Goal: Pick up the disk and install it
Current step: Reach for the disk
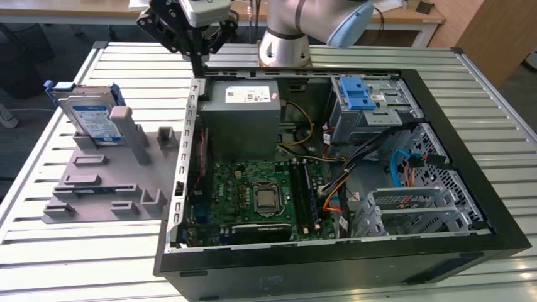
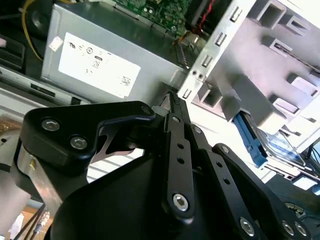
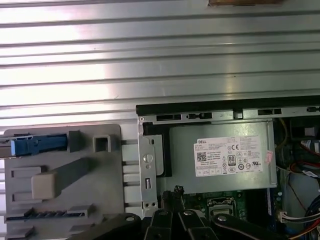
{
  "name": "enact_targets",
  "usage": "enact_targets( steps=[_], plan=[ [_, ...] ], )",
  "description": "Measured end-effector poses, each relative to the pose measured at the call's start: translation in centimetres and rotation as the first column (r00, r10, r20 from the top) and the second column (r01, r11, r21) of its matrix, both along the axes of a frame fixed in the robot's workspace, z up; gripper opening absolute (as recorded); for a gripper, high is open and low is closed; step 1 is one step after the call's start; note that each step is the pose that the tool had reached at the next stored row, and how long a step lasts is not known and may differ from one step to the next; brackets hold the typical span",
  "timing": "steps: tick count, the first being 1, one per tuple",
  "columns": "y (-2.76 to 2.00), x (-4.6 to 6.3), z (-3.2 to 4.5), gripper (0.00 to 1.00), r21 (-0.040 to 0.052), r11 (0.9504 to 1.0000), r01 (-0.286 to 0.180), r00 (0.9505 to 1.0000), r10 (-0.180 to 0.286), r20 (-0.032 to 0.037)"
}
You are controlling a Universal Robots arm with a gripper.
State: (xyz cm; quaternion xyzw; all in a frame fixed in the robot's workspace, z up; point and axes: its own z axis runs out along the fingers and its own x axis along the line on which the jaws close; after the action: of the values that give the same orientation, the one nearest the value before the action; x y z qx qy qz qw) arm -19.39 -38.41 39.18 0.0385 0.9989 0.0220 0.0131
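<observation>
At ten o'clock in the exterior view, the bottom of the disk (image 1: 90,116) hides behind a post of the grey holder (image 1: 92,195). At twelve o'clock the picture's edge cuts off the arm (image 1: 310,25) and the top of the gripper (image 1: 199,70) (its black links and fingers hang below the cut). The disk's label has print too small to read.

The gripper (image 1: 198,70) is hanging close above the open computer case's (image 1: 474,179) side wall (image 1: 191,132), fingers (image 1: 198,60) pressed together. Bare table (image 1: 138,63) is lying open between it and the disk (image 1: 92,119), which is standing upright on a grey fixture (image 1: 97,192), a grey post (image 1: 126,126) crowding its face. Inside the case, a grey power supply box (image 1: 243,119), a drive cage (image 1: 378,107) and loose cables (image 1: 398,165) are filling the room.
</observation>
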Motion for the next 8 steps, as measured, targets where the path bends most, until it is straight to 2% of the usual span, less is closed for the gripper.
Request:
enact_targets(
  steps=[8],
  plan=[
    [0.31,-1.9,-0.09,0.11,0.0,1.0,0.0,1.0,0.0,-0.0002]
  ],
)
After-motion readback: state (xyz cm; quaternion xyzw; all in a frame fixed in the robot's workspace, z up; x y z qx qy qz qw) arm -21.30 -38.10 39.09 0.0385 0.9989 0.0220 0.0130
